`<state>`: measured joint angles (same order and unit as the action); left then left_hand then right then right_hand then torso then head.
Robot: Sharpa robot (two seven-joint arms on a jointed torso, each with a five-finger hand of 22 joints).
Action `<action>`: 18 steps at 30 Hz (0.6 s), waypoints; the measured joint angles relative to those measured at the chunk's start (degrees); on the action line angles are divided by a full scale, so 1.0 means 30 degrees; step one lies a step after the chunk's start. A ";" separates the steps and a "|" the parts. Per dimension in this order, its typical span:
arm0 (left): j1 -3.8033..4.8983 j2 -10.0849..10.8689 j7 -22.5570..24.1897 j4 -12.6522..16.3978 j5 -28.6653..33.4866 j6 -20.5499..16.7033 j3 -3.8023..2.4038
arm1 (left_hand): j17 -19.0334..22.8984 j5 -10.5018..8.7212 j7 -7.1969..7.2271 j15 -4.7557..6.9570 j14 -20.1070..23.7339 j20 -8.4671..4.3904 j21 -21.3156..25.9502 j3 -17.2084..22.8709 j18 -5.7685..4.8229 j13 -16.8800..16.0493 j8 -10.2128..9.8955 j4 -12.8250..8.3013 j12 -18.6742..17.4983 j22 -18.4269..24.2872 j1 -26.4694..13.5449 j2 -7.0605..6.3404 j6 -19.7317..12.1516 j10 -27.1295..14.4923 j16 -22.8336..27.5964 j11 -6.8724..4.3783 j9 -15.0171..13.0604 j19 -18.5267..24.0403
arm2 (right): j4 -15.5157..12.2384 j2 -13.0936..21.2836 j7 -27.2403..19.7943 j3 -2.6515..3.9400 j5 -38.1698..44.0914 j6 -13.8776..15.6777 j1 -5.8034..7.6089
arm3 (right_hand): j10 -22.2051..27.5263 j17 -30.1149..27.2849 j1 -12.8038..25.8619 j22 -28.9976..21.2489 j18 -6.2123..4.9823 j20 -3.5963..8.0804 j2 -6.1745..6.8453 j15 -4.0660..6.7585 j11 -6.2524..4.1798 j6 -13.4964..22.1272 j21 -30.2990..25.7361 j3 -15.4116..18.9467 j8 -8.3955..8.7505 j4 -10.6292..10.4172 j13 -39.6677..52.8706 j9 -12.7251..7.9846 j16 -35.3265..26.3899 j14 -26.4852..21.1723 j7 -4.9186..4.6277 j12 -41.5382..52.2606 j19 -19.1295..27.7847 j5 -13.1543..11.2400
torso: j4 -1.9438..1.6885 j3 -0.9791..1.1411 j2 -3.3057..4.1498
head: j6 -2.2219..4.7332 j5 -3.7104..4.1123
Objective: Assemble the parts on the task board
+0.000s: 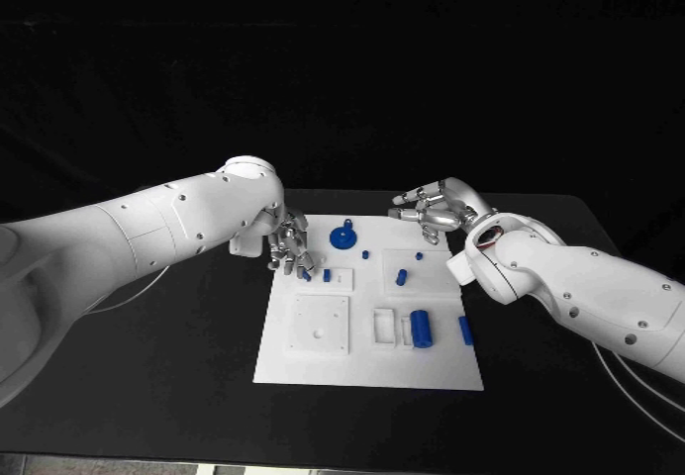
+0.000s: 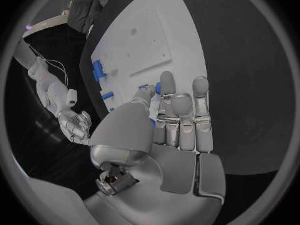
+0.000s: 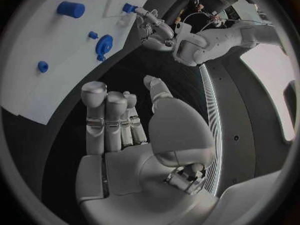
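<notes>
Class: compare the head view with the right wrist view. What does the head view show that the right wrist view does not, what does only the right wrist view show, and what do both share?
Only the head view shows the whole task board with its near edge, the blue bar near its right side, and both arms reaching in from the picture's two sides.

Only the right wrist view shows the palm side of the right hand, empty with fingers together and bent toward the palm.

Both show the round blue part, the blue cylinder, the left hand at the board's far left corner, and the black table.
</notes>
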<state>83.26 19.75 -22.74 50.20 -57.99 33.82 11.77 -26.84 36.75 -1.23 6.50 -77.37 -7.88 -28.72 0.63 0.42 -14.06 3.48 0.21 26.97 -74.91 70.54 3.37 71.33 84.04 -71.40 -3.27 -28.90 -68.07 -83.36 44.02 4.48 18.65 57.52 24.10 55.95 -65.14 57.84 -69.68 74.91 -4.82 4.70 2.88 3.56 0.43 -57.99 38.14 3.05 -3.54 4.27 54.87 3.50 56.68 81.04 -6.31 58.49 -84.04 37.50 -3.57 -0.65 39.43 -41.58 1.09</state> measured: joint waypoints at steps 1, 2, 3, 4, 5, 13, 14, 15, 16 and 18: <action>0.0000 0.0008 -0.0003 0.0020 0.0000 0.0003 0.0000 | 0.0000 0.0000 0.0000 -0.0001 0.0000 0.0000 0.0000 0.0000 -0.0002 0.0001 0.0000 0.0000 0.0000 0.0000 0.0004 0.0003 0.0000 0.0000 0.0000 0.0001 0.0000 0.0000 | 0.0000 0.0000 0.0000 0.0000 0.0000 0.0000 0.0000 | 0.0000 0.0001 0.0000 -0.0001 0.0003 0.0000 0.0000 0.0000 0.0000 0.0000 0.0000 0.0000 0.0000 0.0000 0.0000 0.0000 0.0000 0.0000 0.0000 0.0000 0.0000 0.0000 | -0.0002 -0.0005 0.0000 | -0.0002 -0.0005; 0.0000 0.0018 -0.0007 0.0042 0.0000 0.0006 0.0000 | 0.0001 0.0000 0.0000 -0.0001 0.0000 0.0001 0.0000 0.0000 -0.0001 0.0001 0.0000 0.0000 0.0000 0.0000 0.0021 0.0021 -0.0001 0.0001 0.0000 0.0001 0.0000 0.0000 | 0.0001 0.0000 0.0000 0.0000 0.0000 -0.0001 0.0000 | 0.0000 0.0000 0.0000 0.0000 0.0002 0.0000 0.0000 0.0000 0.0000 0.0000 0.0000 0.0000 0.0000 0.0000 0.0000 0.0000 0.0000 0.0000 0.0000 0.0000 0.0000 0.0000 | -0.0005 -0.0011 -0.0002 | -0.0004 -0.0007; 0.0000 0.0029 -0.0010 0.0068 0.0000 0.0010 0.0000 | 0.0001 -0.0001 0.0000 -0.0001 0.0000 0.0001 0.0000 0.0000 -0.0001 0.0002 0.0000 0.0000 0.0000 0.0000 0.0021 0.0021 -0.0001 -0.0001 0.0000 -0.0001 0.0000 0.0000 | 0.0002 0.0000 0.0000 0.0000 0.0000 -0.0001 0.0000 | 0.0000 0.0000 0.0000 -0.0001 0.0001 0.0000 0.0000 0.0000 0.0000 -0.0001 0.0000 0.0000 0.0000 0.0000 0.0000 0.0000 0.0000 0.0000 0.0000 0.0000 0.0000 0.0000 | -0.0005 -0.0013 -0.0002 | -0.0005 -0.0015; 0.0001 0.0043 -0.0014 0.0098 0.0001 0.0014 0.0000 | 0.0001 -0.0001 0.0000 -0.0002 0.0000 0.0001 0.0000 0.0000 -0.0001 0.0001 0.0000 0.0000 0.0000 0.0001 0.0022 0.0022 0.0000 -0.0003 0.0000 -0.0002 0.0000 0.0000 | 0.0004 0.0000 0.0000 0.0000 0.0000 -0.0002 0.0000 | 0.0000 0.0000 0.0000 -0.0001 0.0001 0.0000 0.0000 0.0000 0.0000 0.0000 0.0000 0.0000 0.0000 0.0000 0.0000 0.0000 0.0000 0.0000 0.0000 0.0000 0.0001 0.0000 | -0.0005 -0.0013 -0.0004 | -0.0005 -0.0016; 0.0001 0.0053 -0.0018 0.0122 0.0001 0.0017 0.0000 | -0.0002 -0.0002 0.0005 -0.0002 0.0000 0.0001 0.0000 0.0000 -0.0001 0.0001 0.0000 0.0000 0.0000 0.0001 0.0022 0.0022 0.0004 -0.0003 0.0000 -0.0002 0.0000 0.0000 | 0.0007 0.0000 0.0000 0.0000 0.0000 -0.0002 0.0000 | 0.0000 0.0000 0.0000 -0.0001 0.0001 0.0000 0.0000 0.0000 0.0000 0.0000 0.0000 0.0000 0.0000 0.0000 0.0000 0.0000 0.0000 0.0000 0.0000 0.0000 0.0000 0.0000 | -0.0005 -0.0013 -0.0004 | -0.0005 -0.0018; 0.0005 0.0113 -0.0065 0.0251 0.0000 0.0018 0.0000 | -0.0017 0.0076 0.0071 -0.0031 -0.0028 0.0000 0.0001 0.0000 -0.0001 -0.0013 -0.0003 0.0000 0.0000 0.0002 0.0022 0.0022 0.0071 -0.0004 -0.0074 -0.0004 0.0011 0.0000 | 0.0018 -0.0007 0.0000 0.0000 0.0000 -0.0008 0.0000 | 0.0000 0.0000 0.0000 -0.0001 0.0002 0.0000 0.0000 0.0000 0.0000 0.0000 0.0000 0.0000 0.0000 0.0000 0.0000 0.0000 0.0000 0.0000 0.0000 0.0000 0.0000 0.0000 | -0.0007 -0.0011 -0.0005 | -0.0009 -0.0038; 0.0005 0.0123 -0.0074 0.0276 0.0000 0.0016 -0.0001 | -0.0017 0.0076 0.0071 -0.0032 -0.0029 0.0001 0.0000 0.0000 -0.0002 -0.0017 -0.0003 -0.0001 0.0000 0.0002 0.0022 0.0022 0.0071 -0.0004 -0.0074 -0.0004 0.0012 0.0000 | 0.0020 -0.0007 0.0000 0.0000 0.0000 -0.0009 0.0000 | 0.0000 0.0000 0.0000 -0.0001 0.0002 0.0000 0.0000 0.0000 0.0000 0.0000 0.0000 0.0000 0.0000 0.0000 0.0000 0.0000 0.0000 0.0000 0.0000 0.0000 0.0000 0.0000 | -0.0007 -0.0011 -0.0005 | -0.0009 -0.0038; 0.0006 0.0130 -0.0083 0.0292 0.0000 0.0014 -0.0002 | -0.0017 0.0076 0.0071 -0.0032 -0.0028 0.0000 0.0001 0.0000 -0.0001 -0.0017 -0.0003 -0.0001 0.0000 0.0002 0.0022 0.0022 0.0070 -0.0004 -0.0074 -0.0004 0.0015 -0.0001 | 0.0021 -0.0007 0.0000 0.0000 0.0000 -0.0009 0.0000 | 0.0000 0.0000 0.0000 -0.0001 0.0001 0.0000 0.0000 0.0000 0.0000 -0.0001 0.0000 0.0000 0.0000 0.0000 0.0000 0.0000 0.0000 0.0000 0.0000 0.0000 0.0000 0.0000 | -0.0007 -0.0011 -0.0005 | -0.0009 -0.0038; 0.0006 0.0135 -0.0092 0.0302 -0.0001 0.0012 -0.0003 | -0.0017 0.0076 0.0071 -0.0032 -0.0028 0.0000 0.0001 0.0000 -0.0001 -0.0017 -0.0004 -0.0001 0.0000 0.0002 0.0022 0.0022 0.0070 -0.0004 -0.0074 -0.0004 0.0019 0.0000 | 0.0022 -0.0007 0.0000 0.0000 0.0000 -0.0010 0.0000 | 0.0000 0.0000 0.0000 0.0000 0.0001 0.0000 0.0000 0.0000 0.0000 0.0000 0.0000 0.0000 0.0000 0.0000 0.0000 0.0000 0.0000 0.0000 0.0000 0.0000 0.0000 0.0000 | -0.0007 -0.0013 -0.0005 | -0.0009 -0.0038; 0.0006 0.0143 -0.0109 0.0320 -0.0001 0.0008 -0.0003 | -0.0016 0.0076 0.0070 -0.0032 -0.0029 0.0001 0.0000 0.0000 0.0000 -0.0016 0.0002 -0.0001 0.0000 0.0001 0.0022 0.0022 0.0070 -0.0004 -0.0074 -0.0004 0.0026 0.0000 | 0.0025 -0.0008 0.0000 0.0000 0.0000 -0.0011 0.0000 | 0.0000 0.0000 0.0000 -0.0001 0.0002 0.0000 0.0000 0.0000 0.0000 0.0000 0.0000 0.0000 0.0000 0.0000 0.0000 0.0000 0.0000 0.0000 0.0000 0.0000 0.0000 0.0000 | -0.0007 -0.0013 -0.0005 | -0.0009 -0.0038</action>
<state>83.28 20.17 -23.06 51.16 -57.99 33.84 11.76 -26.89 36.98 -1.02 6.40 -77.45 -7.88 -28.71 0.63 0.42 -14.11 3.49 0.21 26.97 -74.91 70.60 3.44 71.54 84.03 -71.62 -3.29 -28.82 -68.07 -83.28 43.99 4.48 18.65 57.52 24.07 55.95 -65.14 57.84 -69.68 74.90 -4.81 4.70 2.88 3.56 0.43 -57.99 38.14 3.05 -3.54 4.27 54.87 3.50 56.68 81.04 -6.31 58.49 -84.04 37.50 -3.59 -0.69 39.41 -41.61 0.97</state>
